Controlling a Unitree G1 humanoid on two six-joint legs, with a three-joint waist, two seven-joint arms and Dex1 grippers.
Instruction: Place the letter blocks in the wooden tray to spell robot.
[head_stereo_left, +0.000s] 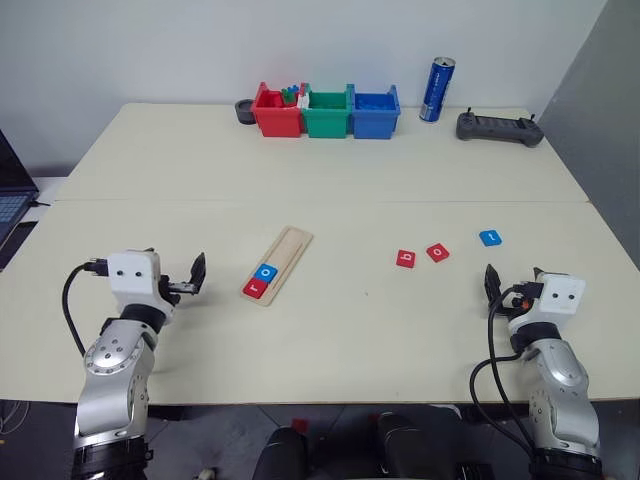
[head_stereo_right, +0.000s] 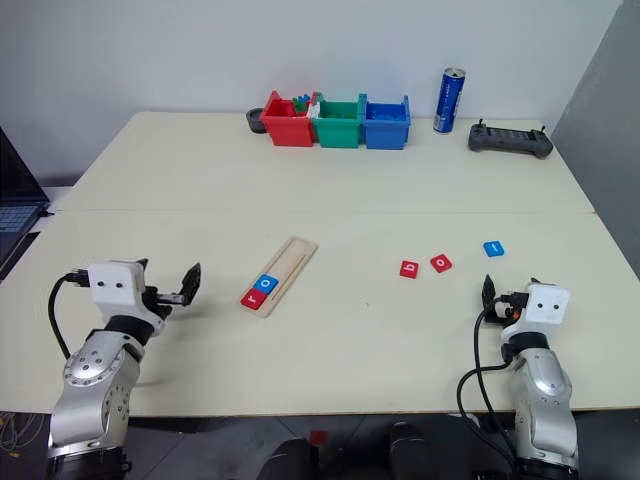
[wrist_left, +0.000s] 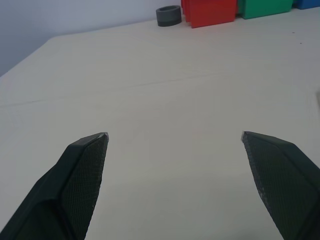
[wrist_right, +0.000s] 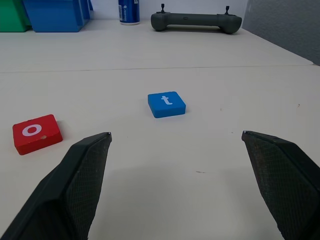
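Since r and o already sit in the wooden tray (head_stereo_left: 277, 264), both tools (head_stereo_left: 197, 272) (head_stereo_left: 492, 283) hover spread apart, empty, while b (head_stereo_left: 405, 259) waits on the table (head_stereo_left: 330, 180).

Two letter blocks (head_stereo_left: 262, 280) sit in the wooden tray's (head_stereo_left: 289, 246) near end; three more (head_stereo_left: 438, 252) lie to its right on the counter (head_stereo_left: 330, 180).

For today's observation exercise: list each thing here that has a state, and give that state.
wooden tray: partly filled, two blocks at its near end
red r block: in tray
blue o block: in tray
red b block: loose on table
red o block: loose on table
blue t block: loose on table
left gripper: open, empty
right gripper: open, empty
can: upright
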